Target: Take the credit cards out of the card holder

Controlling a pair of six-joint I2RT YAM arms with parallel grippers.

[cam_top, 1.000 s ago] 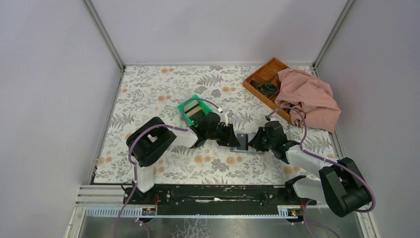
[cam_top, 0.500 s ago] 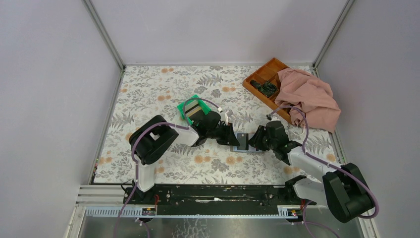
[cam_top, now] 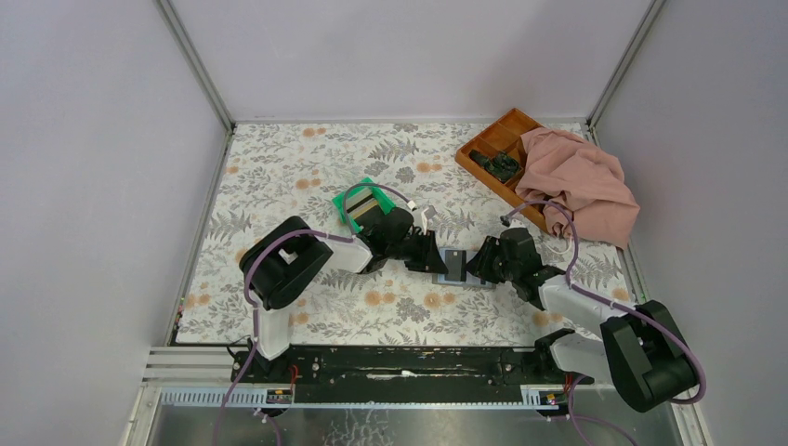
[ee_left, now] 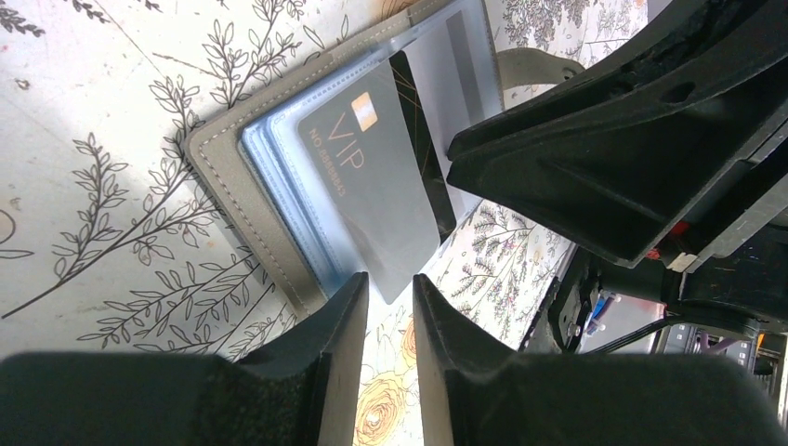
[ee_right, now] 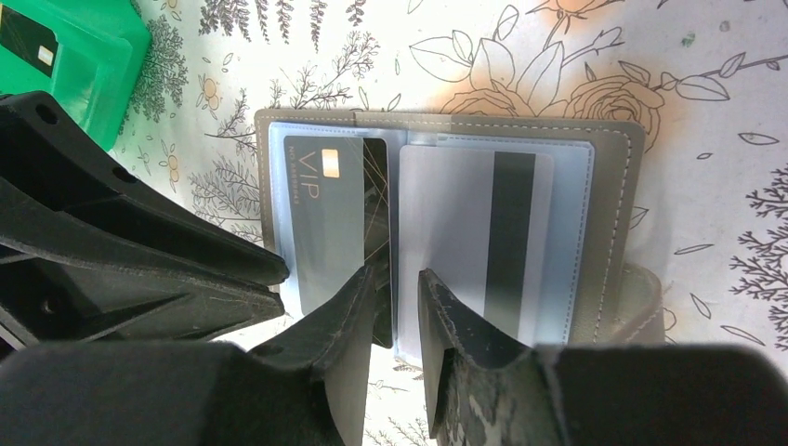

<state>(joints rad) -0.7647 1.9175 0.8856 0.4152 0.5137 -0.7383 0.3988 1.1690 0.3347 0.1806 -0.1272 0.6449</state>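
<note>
Farthest left, the green bin [cam_top: 351, 212] stands on the flowered tablecloth [cam_top: 279, 167] with several cards lying inside it, apart from the other items. My left gripper [ee_left: 390, 283] is low over the cloth just right of the bin, reaching toward the middle of the table. Its fingers stand narrowly apart, with cloth pattern visible through the gap. They grip nothing. The near corner of the grey VIP card [ee_left: 372, 177] reaches the mouth of that gap; I cannot tell whether it touches either finger. The card holder [ee_right: 613, 232] lies flat and open at the centre of the table, between my two grippers. The VIP card sits in the clear sleeves of its left half, and part of it juts past the sleeve edge toward my left fingers. A pale card with a black stripe [ee_right: 446, 232] sits fully inside the sleeve of the right half. My right gripper [ee_right: 400, 279] is at the holder's edge, in line with the centre fold. Its fingers are also narrowly parted and closed on nothing. Farther right and back, the orange-brown tray [cam_top: 492, 139] holds small dark items, and a pink cloth [cam_top: 581, 186] is heaped over its right part.
</note>
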